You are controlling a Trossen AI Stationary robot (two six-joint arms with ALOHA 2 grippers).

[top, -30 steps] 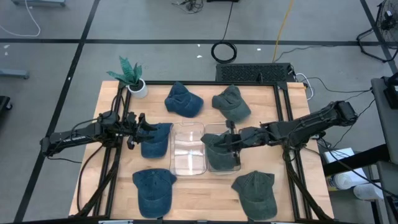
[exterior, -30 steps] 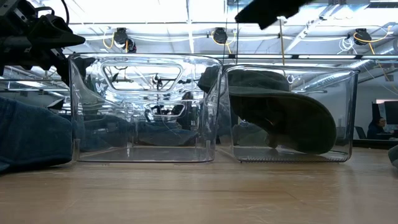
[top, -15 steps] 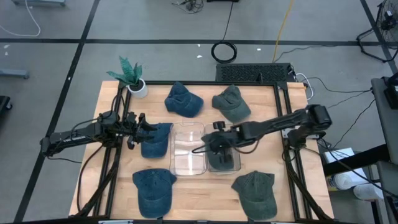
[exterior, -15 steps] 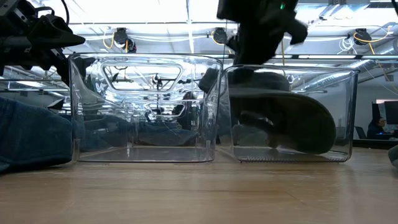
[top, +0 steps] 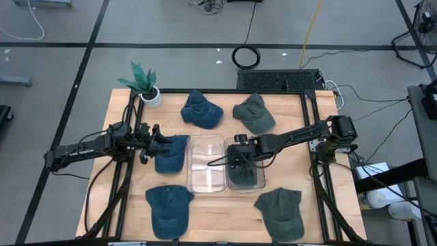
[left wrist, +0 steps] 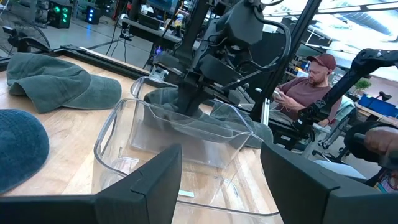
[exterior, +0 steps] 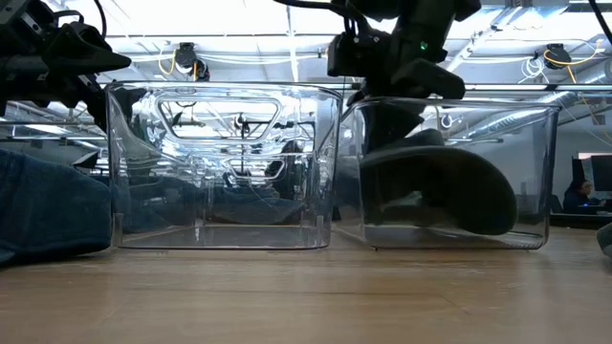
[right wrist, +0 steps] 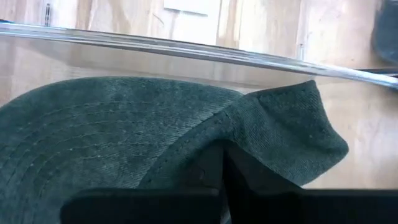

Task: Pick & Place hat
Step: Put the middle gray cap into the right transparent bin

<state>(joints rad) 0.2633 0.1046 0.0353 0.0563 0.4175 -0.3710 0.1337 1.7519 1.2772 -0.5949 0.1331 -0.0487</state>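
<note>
A dark green hat (top: 244, 171) lies inside the right one of two clear bins (top: 259, 183), and its crown (exterior: 435, 186) shows through the bin wall. My right gripper (top: 239, 156) reaches down into that bin from the table's right side, shut, on top of the hat (right wrist: 124, 124). My left gripper (top: 159, 141) hovers open at the left bin's outer side, beside a blue hat (top: 171, 154) lying on the table. In the left wrist view, its open fingers (left wrist: 155, 180) frame the empty left bin (left wrist: 118, 134). My right gripper (right wrist: 222, 180) presses its shut fingers (right wrist: 205, 174) down on the green hat where the stitched brim (right wrist: 93, 155) meets the crown (right wrist: 280, 124). It comes from above, slanting in from the table's right. The cloth folds up around the fingers and the hat rests on the bin floor.
Several more hats lie on the table: blue (top: 201, 109) and green (top: 254, 113) at the far side, blue (top: 168, 208) and green (top: 280, 210) at the near side. A potted plant (top: 145, 85) stands at the far left corner. A seated person (left wrist: 305, 93) shows beyond the table.
My right gripper has moved toward the table's left over the right bin and gone down into it. The green hat, which stood above the bin's rim and spread over it, now sits lower inside the bin, its crown pushed down.
</note>
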